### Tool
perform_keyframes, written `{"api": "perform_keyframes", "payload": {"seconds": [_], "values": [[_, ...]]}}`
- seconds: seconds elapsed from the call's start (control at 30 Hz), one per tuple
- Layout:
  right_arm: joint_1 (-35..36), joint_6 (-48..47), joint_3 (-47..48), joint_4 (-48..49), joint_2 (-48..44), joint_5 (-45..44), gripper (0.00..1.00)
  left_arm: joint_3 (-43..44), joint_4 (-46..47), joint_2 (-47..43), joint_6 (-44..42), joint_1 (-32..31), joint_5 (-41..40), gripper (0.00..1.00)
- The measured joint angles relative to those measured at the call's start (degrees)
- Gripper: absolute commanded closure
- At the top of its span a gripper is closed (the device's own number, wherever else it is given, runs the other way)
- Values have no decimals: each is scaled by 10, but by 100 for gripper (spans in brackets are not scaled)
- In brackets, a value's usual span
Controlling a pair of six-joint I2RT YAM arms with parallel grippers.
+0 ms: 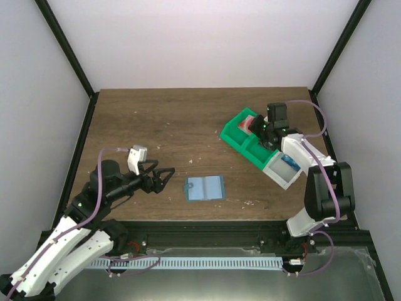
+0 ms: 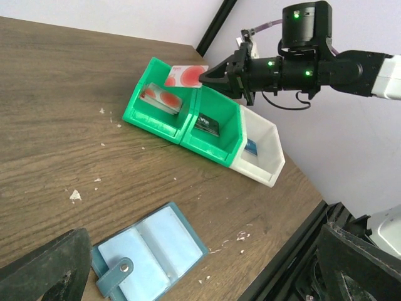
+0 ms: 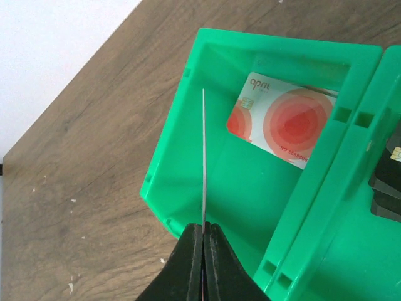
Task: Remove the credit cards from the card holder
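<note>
One credit card (image 3: 203, 157) hangs edge-on over the end compartment of the green bin (image 3: 182, 157). In the right wrist view it shows only as a thin pale line running from 6 to 12 o'clock, straight out from the fingertips, so its long axis points away from the gripper and its lower edge faces the compartment floor. A second card (image 3: 282, 122) already lies flat in that same compartment, at about 2 o'clock from the held one and close under the far wall.

The right gripper (image 3: 204, 229) is pressed together on the near end of the held card, pinching it and touching nothing else. Judging from this, the coming move is a release — the card has only to drop clear of the rim, which runs just to 9 o'clock of it.

The card holder (image 1: 205, 188) lies spread open on the bench (image 1: 156, 119), well apart from the bin, at about 8 o'clock from it in the top view. No card shows in its pale inner pockets. The left gripper (image 1: 166, 177) is much the nearer arm — just at 9 o'clock of the holder, its fingers spread wide and holding nothing.
</note>
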State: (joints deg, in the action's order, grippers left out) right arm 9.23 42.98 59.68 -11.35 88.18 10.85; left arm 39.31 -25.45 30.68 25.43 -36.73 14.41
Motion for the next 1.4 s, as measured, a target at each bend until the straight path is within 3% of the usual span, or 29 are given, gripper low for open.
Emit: {"api": "perform_keyframes", "payload": {"seconds": [1.07,1.23,1.4], "values": [[-15,67,139,-38,161,-8,99,0,-4,14,-1,0,0,0],[-20,68,156,-43,195,-5,92,0,-4,14,-1,0,0,0],[-30,68,163,-57,207,-8,92,0,-4,14,-1,0,0,0]]}}
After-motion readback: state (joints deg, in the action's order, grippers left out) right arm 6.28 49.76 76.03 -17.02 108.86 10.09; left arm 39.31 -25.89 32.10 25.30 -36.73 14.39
